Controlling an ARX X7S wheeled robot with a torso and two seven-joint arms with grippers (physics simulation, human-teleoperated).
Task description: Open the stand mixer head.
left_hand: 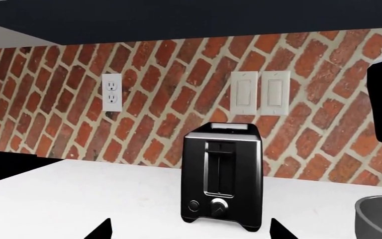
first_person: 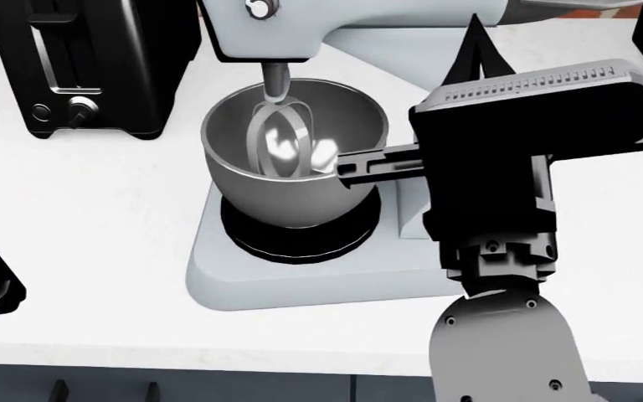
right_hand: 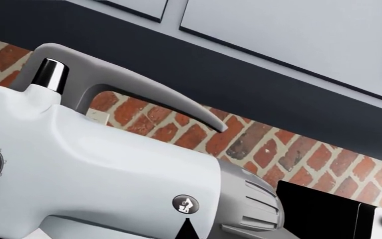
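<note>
Our right gripper (first_person: pixel 480 63) sat nearest, fingers apart or together we couldn't tell, just beside the stand mixer head (right_hand: pixel 105 169), lying lengthwise across it; the left gripper (left_hand: pixel 187 230) gaped, facing the toaster (left_hand: pixel 222 175).

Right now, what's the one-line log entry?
mixer head: down, beater in bowl | right gripper: beside head, no grasp seen | left gripper: open, facing toaster
</note>
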